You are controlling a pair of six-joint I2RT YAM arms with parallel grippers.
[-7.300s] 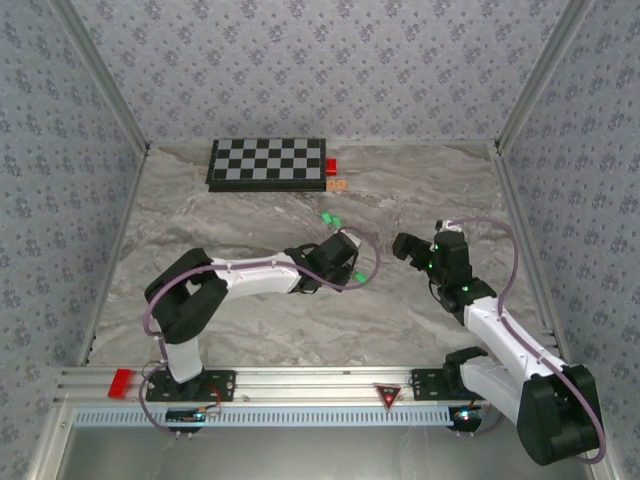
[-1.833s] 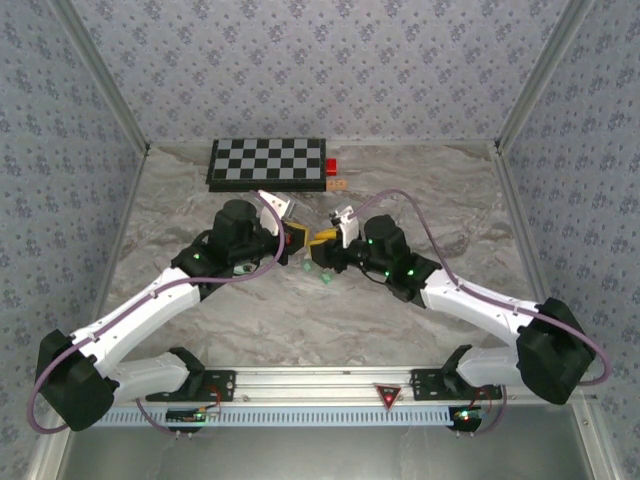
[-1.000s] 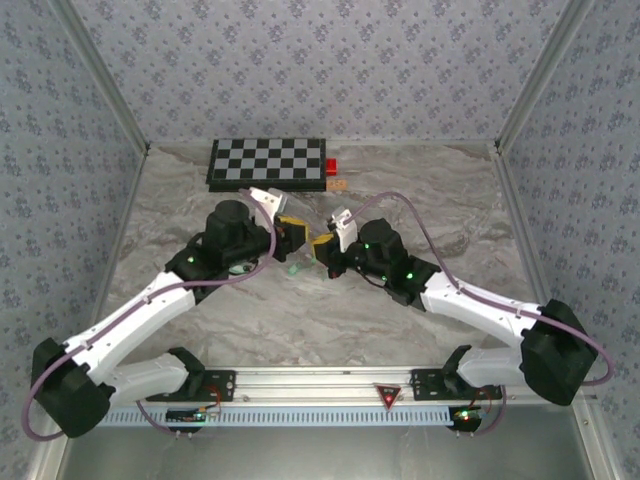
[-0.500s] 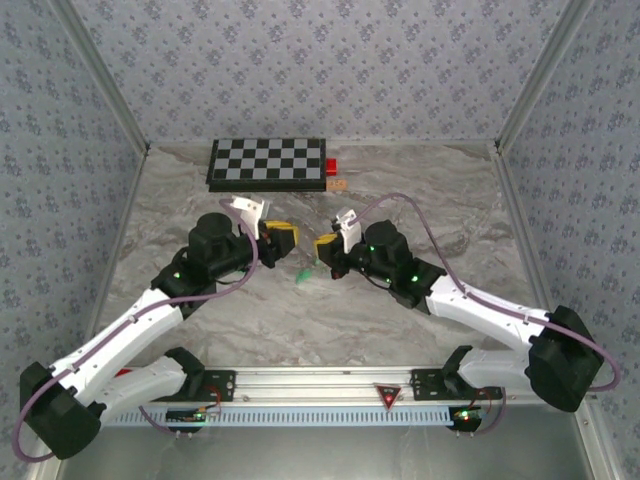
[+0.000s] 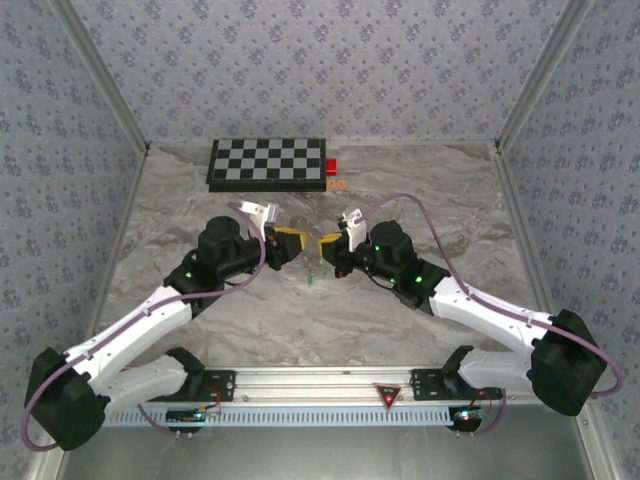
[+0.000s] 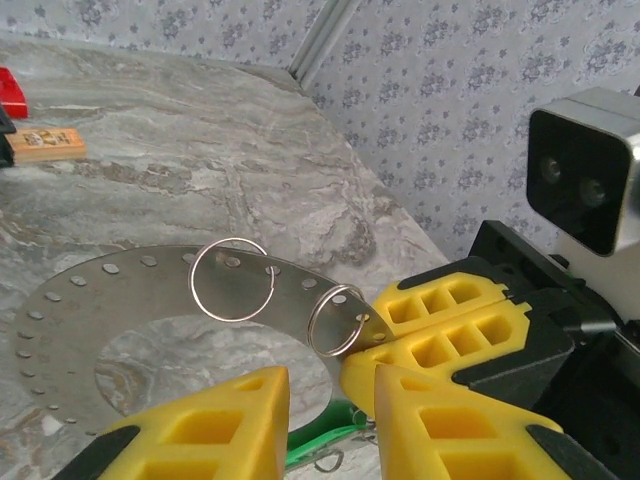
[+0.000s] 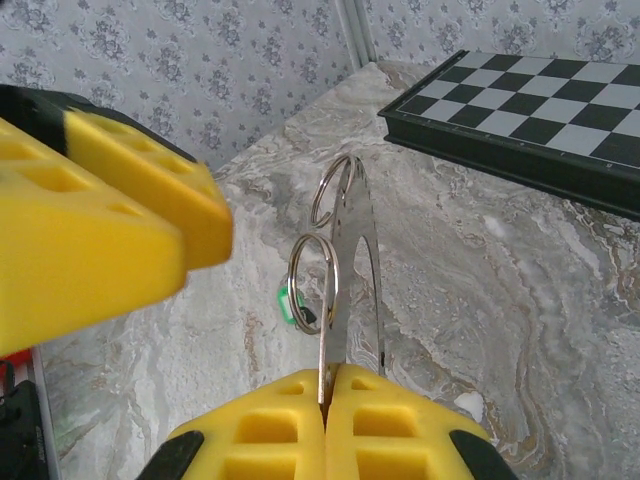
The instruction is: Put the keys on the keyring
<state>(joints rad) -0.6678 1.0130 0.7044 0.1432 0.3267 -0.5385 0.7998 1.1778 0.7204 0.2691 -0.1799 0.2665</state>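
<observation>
My right gripper (image 5: 326, 244) is shut on the edge of the keyring (image 6: 70, 320), a flat metal ring with small holes, and holds it upright above the table. Seen edge-on, the keyring (image 7: 333, 300) rises from the closed pads (image 7: 290, 420). Two thin wire split rings (image 6: 232, 280) hang through its holes. My left gripper (image 5: 291, 243) is open and faces the right one, its fingers (image 6: 200, 420) close under the ring and touching nothing. A green-headed key (image 5: 312, 278) hangs from the keyring below the two grippers, and this key (image 6: 320, 438) shows between the left fingers.
A chessboard (image 5: 268, 163) lies at the back of the table, with a small red block (image 5: 331, 166) and a tan piece (image 5: 337, 185) beside its right end. Patterned walls close in both sides. Bare marble table (image 5: 420, 190) stretches to the right.
The left gripper, which had drawn back to the left half a second ago, has moved right again, close to the right gripper. The right gripper still holds the ring.
</observation>
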